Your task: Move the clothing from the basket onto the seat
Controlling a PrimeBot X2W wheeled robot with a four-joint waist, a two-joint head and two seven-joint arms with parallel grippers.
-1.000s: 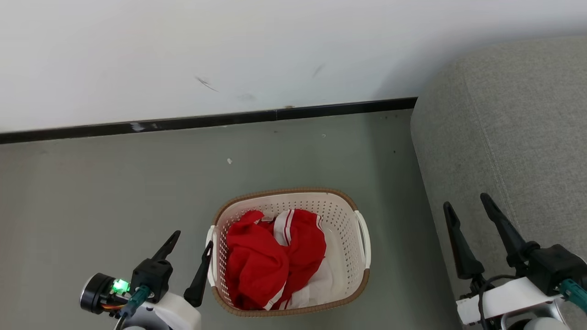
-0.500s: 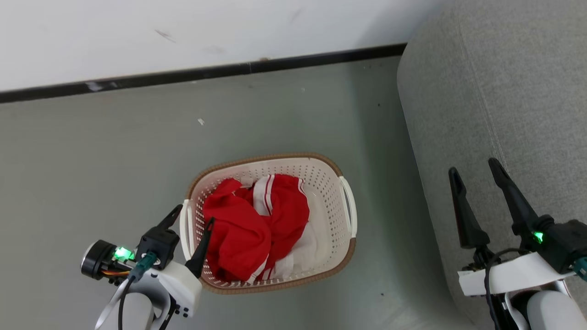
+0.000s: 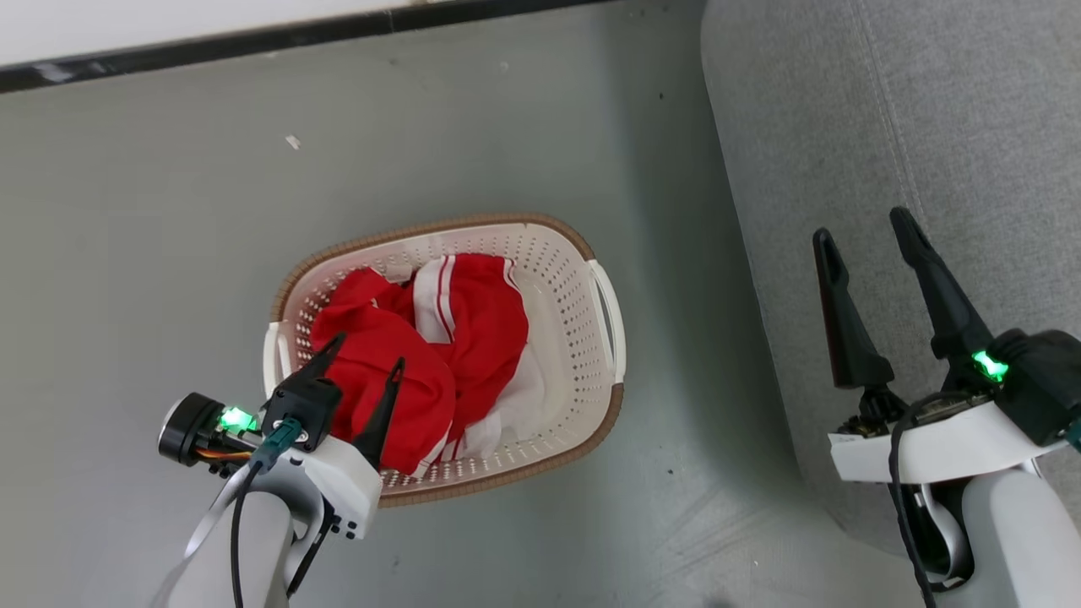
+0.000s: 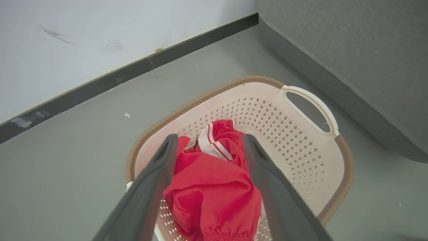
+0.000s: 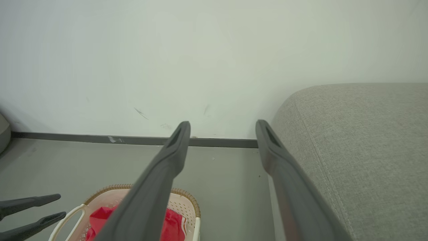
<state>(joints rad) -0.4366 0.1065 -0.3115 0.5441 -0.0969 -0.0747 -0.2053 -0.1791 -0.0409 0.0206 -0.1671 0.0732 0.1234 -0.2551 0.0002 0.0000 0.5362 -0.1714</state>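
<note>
- At the lower left of the head view, the left gripper (image 3: 367,353) hangs over the near-left corner of the laundry basket (image 3: 564,272). Its two dark fingers are spread wide and grip nothing.
- Left wrist view: the fingers frame the red heap from above. I cannot tell whether the tips touch the cloth.
- The basket stands on the grey-green floor (image 3: 152,219), cream with perforated walls and a brown woven-look rim. It is set at a slight angle to the black skirting board (image 3: 253,35).
- The clothing (image 3: 473,329) is inside the basket, crumpled and piled toward its left half. It is bright red with white stripe trim uppermost, and some white fabric shows at the near edge of the heap.
- The right part of the basket interior is bare plastic, and the white side handle (image 3: 610,312) faces the sofa.
- A strip of floor lies between the basket and the seat (image 3: 844,118). The two are apart, not touching.
- The seat is grey upholstery with a rounded corner and a stitched seam, and no garment lies on it.
- The right gripper (image 3: 861,228) is poised over the seat's near edge, jaws fully parted and empty.
</note>
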